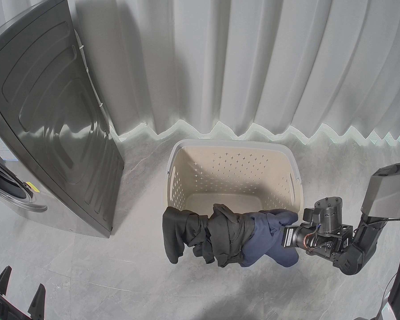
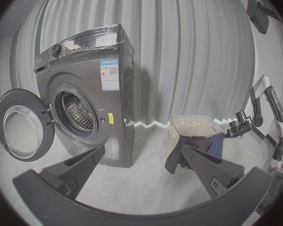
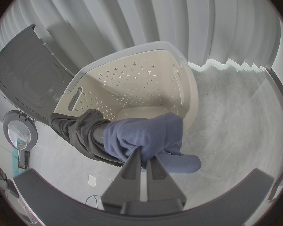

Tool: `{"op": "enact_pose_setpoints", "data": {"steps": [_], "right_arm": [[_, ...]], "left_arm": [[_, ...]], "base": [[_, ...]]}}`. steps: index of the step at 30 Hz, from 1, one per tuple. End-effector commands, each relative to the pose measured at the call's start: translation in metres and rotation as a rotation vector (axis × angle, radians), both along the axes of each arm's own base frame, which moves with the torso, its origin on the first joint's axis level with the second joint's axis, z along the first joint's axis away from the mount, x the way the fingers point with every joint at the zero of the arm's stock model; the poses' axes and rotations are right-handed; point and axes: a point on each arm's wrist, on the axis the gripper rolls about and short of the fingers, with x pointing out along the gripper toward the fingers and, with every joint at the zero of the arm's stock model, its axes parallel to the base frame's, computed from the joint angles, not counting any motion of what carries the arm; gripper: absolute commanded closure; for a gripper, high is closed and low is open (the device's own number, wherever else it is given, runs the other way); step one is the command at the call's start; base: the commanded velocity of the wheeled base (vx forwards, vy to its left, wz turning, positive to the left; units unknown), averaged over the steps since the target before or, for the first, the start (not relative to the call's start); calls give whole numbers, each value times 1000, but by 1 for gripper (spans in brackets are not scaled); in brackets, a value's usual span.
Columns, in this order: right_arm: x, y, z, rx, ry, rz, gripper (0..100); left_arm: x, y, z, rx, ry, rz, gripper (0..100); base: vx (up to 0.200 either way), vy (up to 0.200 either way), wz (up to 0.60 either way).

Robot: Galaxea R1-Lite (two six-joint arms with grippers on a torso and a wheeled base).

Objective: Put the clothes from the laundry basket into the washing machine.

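A bundle of clothes hangs over the front rim of the beige laundry basket (image 1: 235,147): a blue garment (image 1: 266,236) on the right, a black garment (image 1: 200,236) on the left. My right gripper (image 3: 144,156) is shut on the blue garment (image 3: 144,135), with the black garment (image 3: 81,132) trailing beside it. The basket (image 3: 132,76) looks bare inside. My left gripper (image 1: 20,290) stands open low at the near left, holding nothing. The grey washing machine (image 2: 94,88) stands to the left with its round door (image 2: 22,126) swung open and the drum (image 2: 77,113) showing.
White curtains (image 1: 253,50) hang behind the basket. The washing machine's side panel (image 1: 53,112) stands left of the basket. Pale grey floor (image 1: 120,267) lies open between machine and basket.
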Motion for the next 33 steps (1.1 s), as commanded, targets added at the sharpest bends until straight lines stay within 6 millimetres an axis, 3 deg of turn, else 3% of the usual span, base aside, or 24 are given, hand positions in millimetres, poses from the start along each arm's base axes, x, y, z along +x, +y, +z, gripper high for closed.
{"op": "enact_pose_setpoints", "data": {"steps": [1, 6, 10, 20, 33], "right_arm": [[-22, 2, 26, 24, -49, 39, 100], [-52, 6, 60, 56, -134, 90, 100], [-64, 7, 70, 63, -167, 97, 100], [-71, 5, 89, 103, -239, 101, 100], [-74, -1, 149, 182, -483, 94, 100]], "left_arm": [[0, 0, -4, 0, -3, 0, 0], [0, 0, -4, 0, -3, 0, 0], [0, 0, -4, 0, -3, 0, 0], [0, 0, -4, 0, -3, 0, 0], [0, 0, -4, 0, -3, 0, 0]], "base": [[0, 0, 0], [0, 0, 0], [0, 0, 0], [0, 0, 0], [0, 0, 0]]}}
